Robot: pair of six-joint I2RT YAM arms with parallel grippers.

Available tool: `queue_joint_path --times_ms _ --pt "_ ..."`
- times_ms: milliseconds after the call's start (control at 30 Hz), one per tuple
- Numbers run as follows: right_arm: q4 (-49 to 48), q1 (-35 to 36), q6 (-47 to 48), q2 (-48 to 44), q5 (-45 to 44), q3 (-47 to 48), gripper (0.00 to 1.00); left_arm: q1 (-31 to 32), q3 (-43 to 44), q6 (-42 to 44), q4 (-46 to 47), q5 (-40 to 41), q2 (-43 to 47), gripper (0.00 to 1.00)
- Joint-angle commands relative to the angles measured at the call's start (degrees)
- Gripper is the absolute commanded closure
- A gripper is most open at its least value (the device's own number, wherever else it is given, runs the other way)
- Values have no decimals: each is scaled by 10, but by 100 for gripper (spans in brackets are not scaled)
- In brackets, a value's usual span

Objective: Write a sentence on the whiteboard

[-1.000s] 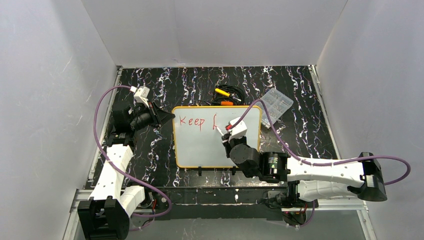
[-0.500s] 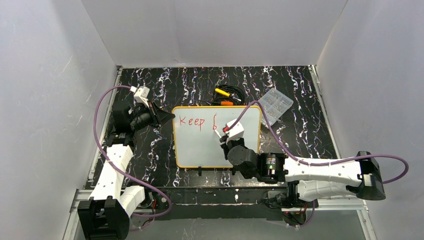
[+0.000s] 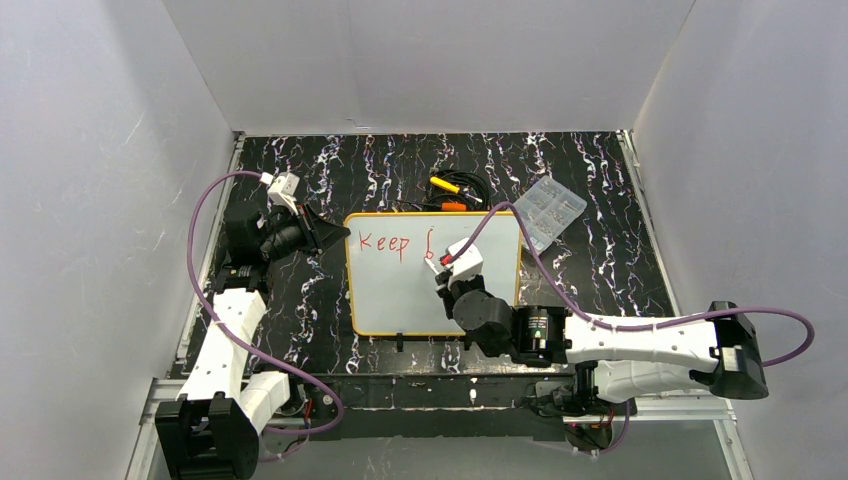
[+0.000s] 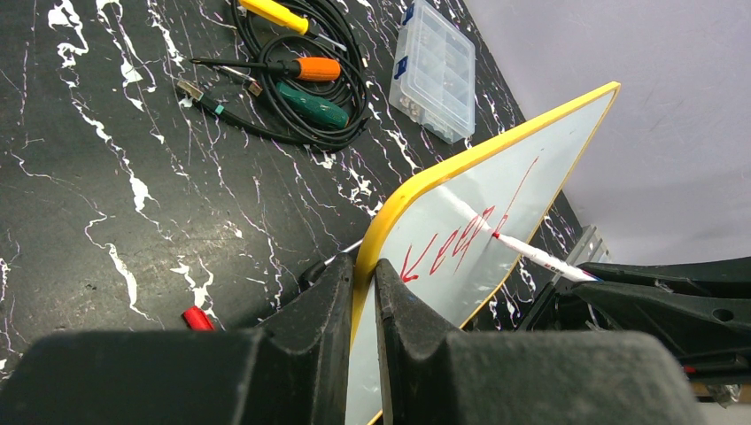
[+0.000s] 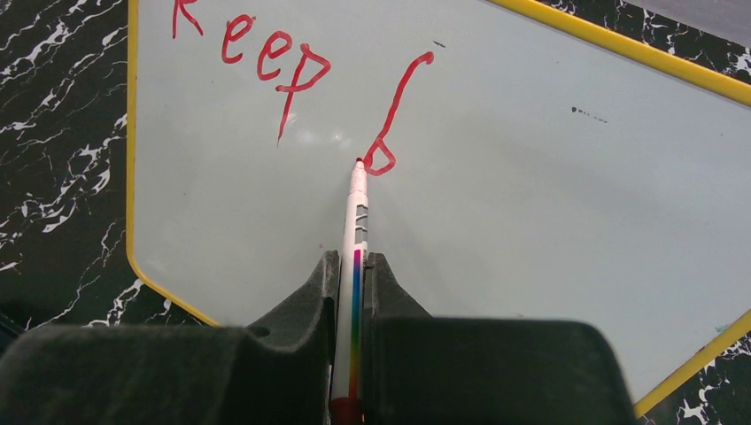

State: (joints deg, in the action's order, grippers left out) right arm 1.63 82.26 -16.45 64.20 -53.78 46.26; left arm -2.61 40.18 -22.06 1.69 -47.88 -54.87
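Note:
The whiteboard [image 3: 400, 295] [image 5: 531, 195] [image 4: 460, 257], white with a yellow rim, lies mid-table. Red lettering of the sentence [image 3: 385, 242] [image 5: 266, 62] reads "Keep" followed by a "b" [image 5: 394, 115]. My right gripper [image 3: 440, 268] [image 5: 352, 266] is shut on a white marker [image 5: 356, 212] with a rainbow stripe; its red tip touches the board at the bowl of the "b". My left gripper [image 3: 335, 235] [image 4: 363, 274] is shut on the board's yellow rim [image 4: 398, 208] at the upper left corner, one finger on each face.
Behind the board lie screwdrivers with yellow [image 3: 445, 185], orange [image 4: 310, 68] and green [image 4: 310, 104] handles on black cables [image 4: 354, 53]. A clear plastic box [image 3: 552, 210] [image 4: 438, 66] sits at the back right. A small red cap [image 4: 197, 317] lies by my left fingers.
My right gripper has carried the marker down and slightly left, finishing the stroke and closing the bowl of the "b". The left arm has not moved.

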Motion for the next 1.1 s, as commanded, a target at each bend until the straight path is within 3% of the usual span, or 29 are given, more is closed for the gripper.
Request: queue_joint_path --times_ms 0,133,300,1067 --pt "-29 1 14 -13 7 4 99 6 7 2 -3 -21 7 100" --pt "-31 1 23 -45 36 1 99 6 7 4 -6 -18 6 100" --pt "3 0 6 -78 -3 -10 99 6 7 4 -8 -17 7 100" --pt "73 0 -28 -36 -49 1 99 6 8 4 -8 -18 7 100"
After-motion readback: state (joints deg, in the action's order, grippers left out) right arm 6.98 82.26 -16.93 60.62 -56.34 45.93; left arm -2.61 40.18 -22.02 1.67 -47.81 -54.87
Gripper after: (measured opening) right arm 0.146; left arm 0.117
